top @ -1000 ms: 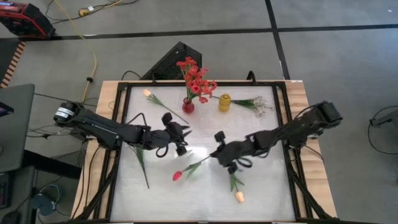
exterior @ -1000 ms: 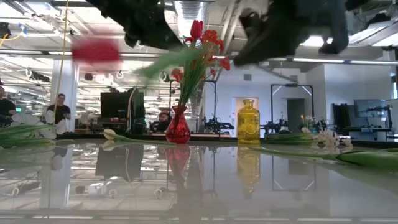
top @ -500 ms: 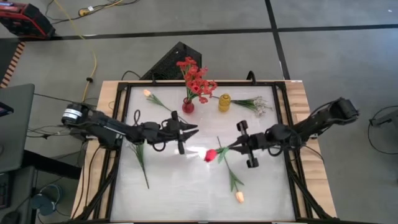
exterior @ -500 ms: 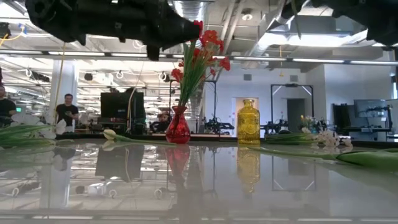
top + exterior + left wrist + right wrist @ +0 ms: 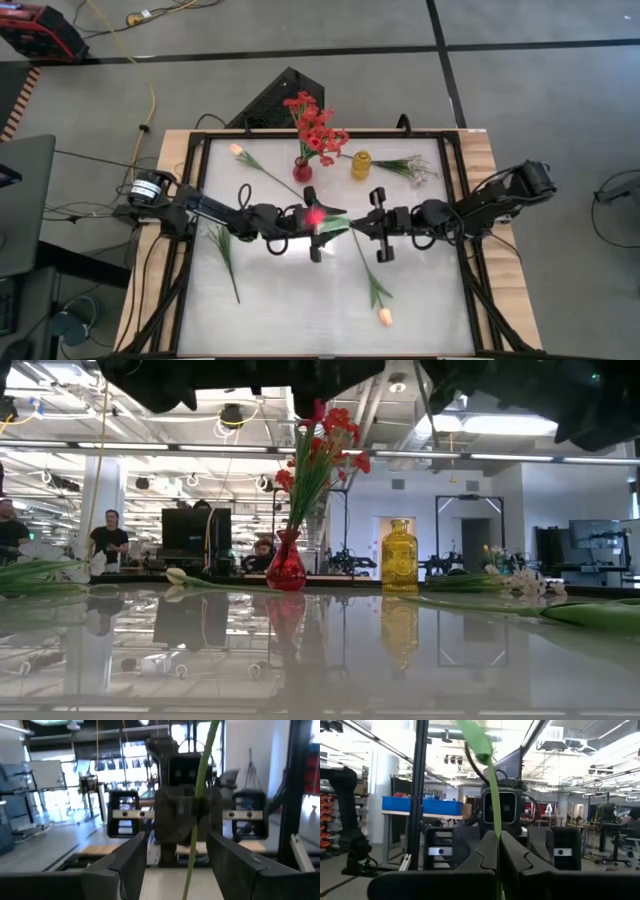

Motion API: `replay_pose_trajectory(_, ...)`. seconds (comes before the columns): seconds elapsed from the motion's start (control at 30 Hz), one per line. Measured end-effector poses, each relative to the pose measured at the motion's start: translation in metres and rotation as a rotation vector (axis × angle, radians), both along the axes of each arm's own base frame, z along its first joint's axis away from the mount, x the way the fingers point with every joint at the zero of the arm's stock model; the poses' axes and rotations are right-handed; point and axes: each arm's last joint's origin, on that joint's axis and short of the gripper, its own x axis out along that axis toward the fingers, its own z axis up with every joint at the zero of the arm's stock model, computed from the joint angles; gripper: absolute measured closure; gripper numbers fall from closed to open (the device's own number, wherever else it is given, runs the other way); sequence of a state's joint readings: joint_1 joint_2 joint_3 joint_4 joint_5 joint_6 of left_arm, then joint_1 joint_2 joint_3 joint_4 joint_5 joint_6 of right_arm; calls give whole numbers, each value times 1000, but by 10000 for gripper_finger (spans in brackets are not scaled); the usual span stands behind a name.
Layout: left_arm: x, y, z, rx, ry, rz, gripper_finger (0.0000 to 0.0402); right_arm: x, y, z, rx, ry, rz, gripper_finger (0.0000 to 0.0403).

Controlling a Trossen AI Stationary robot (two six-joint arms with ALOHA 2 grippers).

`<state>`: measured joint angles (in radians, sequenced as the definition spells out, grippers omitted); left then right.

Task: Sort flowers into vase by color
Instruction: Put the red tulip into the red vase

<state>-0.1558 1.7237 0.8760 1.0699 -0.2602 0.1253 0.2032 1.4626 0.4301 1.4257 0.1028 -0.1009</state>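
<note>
My two arms now meet nose to nose over the middle of the desk (image 5: pixel 450 300). A second ago they were apart and the red tulip (image 5: pixel 316 217) hung low from my right end effector (image 5: pixel 366 224) alone; since then I have swung it up and across, so the bloom now sits right at my left end effector (image 5: pixel 318 225). My right fingers (image 5: pixel 482 854) are pressed together on the green stem, which runs straight up between them in the right wrist view. My left fingers (image 5: pixel 131 857) have just spread wide apart, and the stem (image 5: pixel 197 810) passes through the gap between them without either finger touching it, as far as I can see.

I read this as a handover about to happen: the left side has opened to receive, but the tulip is not yet its own. If so, the left should close on the stem before the right lets go.

The red vase (image 5: pixel 302 171), already holding red blossoms, stands at the far edge beside the yellow vase (image 5: pixel 361 165). Other flowers lie on the desk: a pale tulip (image 5: pixel 238 150) far left, another (image 5: pixel 384 317) near front, and a white sprig (image 5: pixel 420 171) by the yellow vase
</note>
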Motion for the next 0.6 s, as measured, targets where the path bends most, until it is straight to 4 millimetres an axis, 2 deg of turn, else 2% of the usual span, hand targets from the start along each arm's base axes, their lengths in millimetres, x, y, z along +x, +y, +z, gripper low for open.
replay_pose_trajectory(0.23, 7, -3, 20, 57, -10, -20, 203, 3, -6, -6, 2, 28, -21, 377)
replay_pose_trajectory(0.5, 8, -4, 24, 72, -25, -15, 205, 6, -12, -9, 21, 59, -39, 377)
replay_pose_trajectory(0.6, 8, -3, 24, 61, -22, 24, 221, 5, -12, -9, 22, 54, -39, 377)
